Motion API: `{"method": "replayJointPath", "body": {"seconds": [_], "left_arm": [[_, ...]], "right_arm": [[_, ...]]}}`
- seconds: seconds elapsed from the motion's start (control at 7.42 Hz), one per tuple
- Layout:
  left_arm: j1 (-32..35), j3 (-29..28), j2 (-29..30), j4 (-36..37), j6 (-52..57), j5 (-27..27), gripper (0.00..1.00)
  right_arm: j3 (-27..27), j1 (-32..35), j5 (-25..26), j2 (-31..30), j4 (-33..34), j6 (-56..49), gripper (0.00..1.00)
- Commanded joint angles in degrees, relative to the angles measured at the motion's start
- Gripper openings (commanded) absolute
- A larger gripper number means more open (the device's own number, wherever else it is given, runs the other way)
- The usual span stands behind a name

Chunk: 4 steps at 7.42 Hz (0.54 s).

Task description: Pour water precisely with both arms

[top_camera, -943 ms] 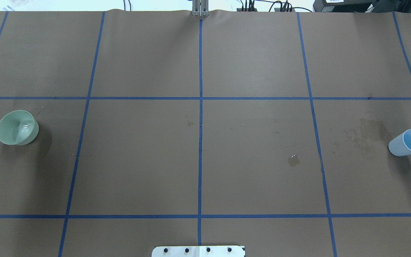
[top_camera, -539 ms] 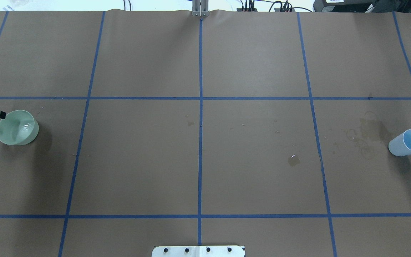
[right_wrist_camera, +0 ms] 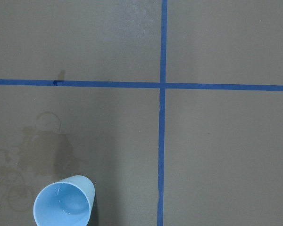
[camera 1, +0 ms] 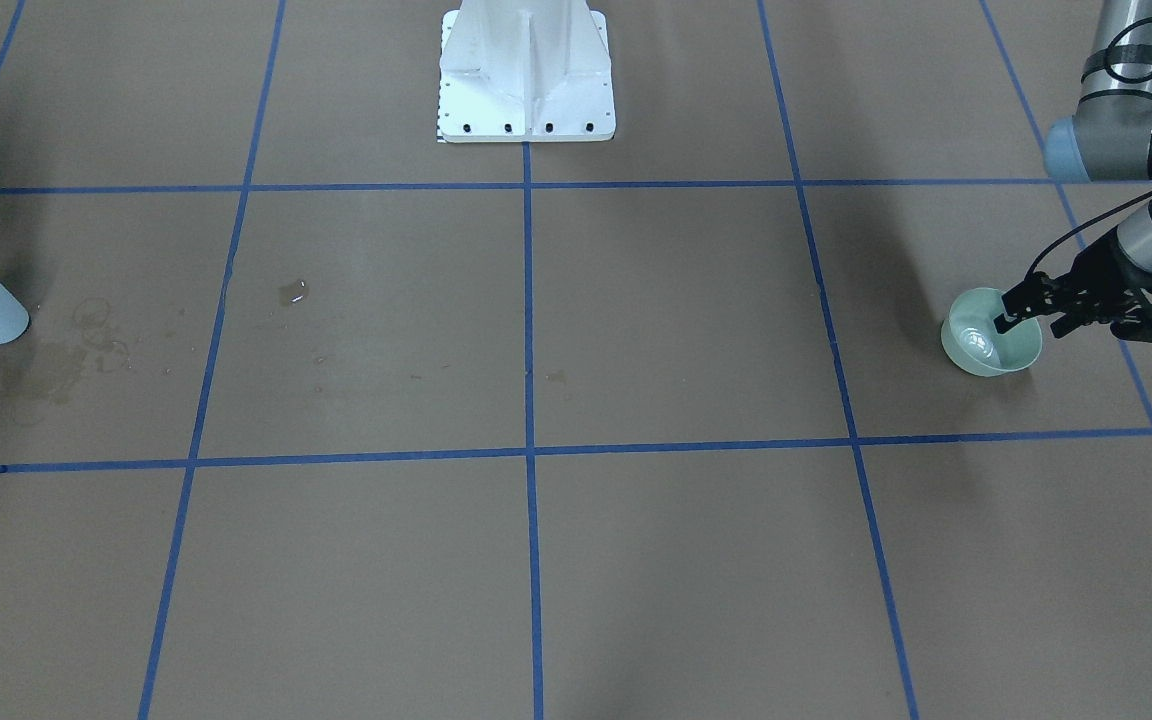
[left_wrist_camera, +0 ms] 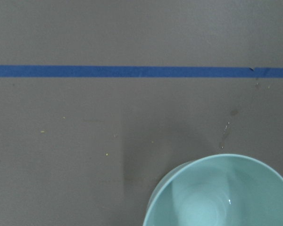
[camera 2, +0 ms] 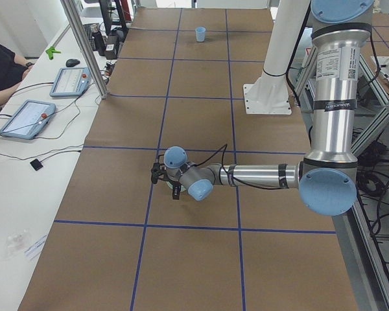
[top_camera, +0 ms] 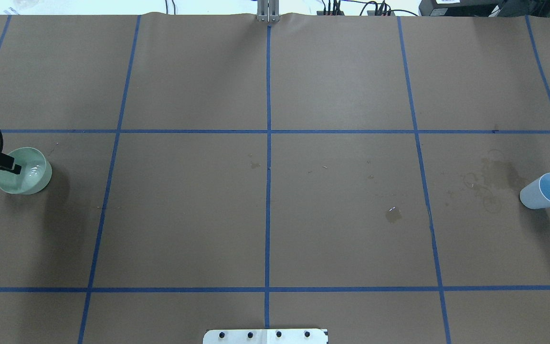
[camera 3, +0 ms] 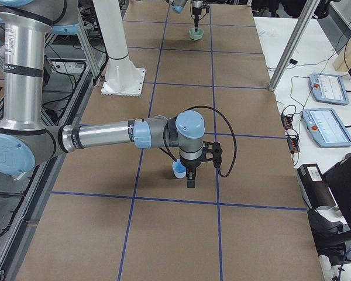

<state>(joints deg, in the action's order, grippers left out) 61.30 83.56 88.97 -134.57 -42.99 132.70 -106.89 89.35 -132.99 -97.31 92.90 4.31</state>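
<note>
the brown paper tabletop [top_camera: 342, 86] with its blue tape grid filled my screens, with the white bolted pedestal [camera 1: 526, 70] at the robot's edge. the left arm [camera 2: 259, 175] reached low across to its own side, and the right arm [camera 3: 105, 136] stayed high on the other. the pale green bowl [top_camera: 34, 180] stood at the far left end and the light blue cup [top_camera: 544, 191] stood upright at the far right end, well apart. the left pincer [camera 1: 1031, 322] was spread and held nothing, one finger over the bowl's inside and the other outside its wall; i could not tell if either touched. the right pincer [camera 3: 190, 175] hung high near the cup; i could not tell how far apart its fingers were. brownish dried stains [top_camera: 497, 173] lay near the cup. the water [camera 1: 981, 343] showed as faint glints in the bowl's bottom.
</note>
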Motion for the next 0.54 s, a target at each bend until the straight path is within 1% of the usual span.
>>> {"method": "replayJointPath", "body": {"seconds": [0.0, 0.13, 0.27, 0.4], "left_arm": [[-0.1, 0.0, -0.7, 0.0, -0.4, -0.4, 0.32], [-0.1, -0.2, -0.8, 0.0, -0.3, -0.8, 0.16], [-0.1, -0.2, -0.8, 0.0, -0.2, -0.8, 0.04], [-0.1, -0.1, -0.8, 0.0, -0.4, -0.8, 0.00]], "right_arm": [[0.0, 0.0, 0.0, 0.0, 0.0, 0.0, 1.00], [0.2, 0.0, 0.0, 0.0, 0.0, 0.1, 1.00], [0.2, 0.0, -0.1, 0.0, 0.0, 0.0, 1.00], [0.2, 0.0, 0.0, 0.0, 0.0, 0.0, 1.00]]}}
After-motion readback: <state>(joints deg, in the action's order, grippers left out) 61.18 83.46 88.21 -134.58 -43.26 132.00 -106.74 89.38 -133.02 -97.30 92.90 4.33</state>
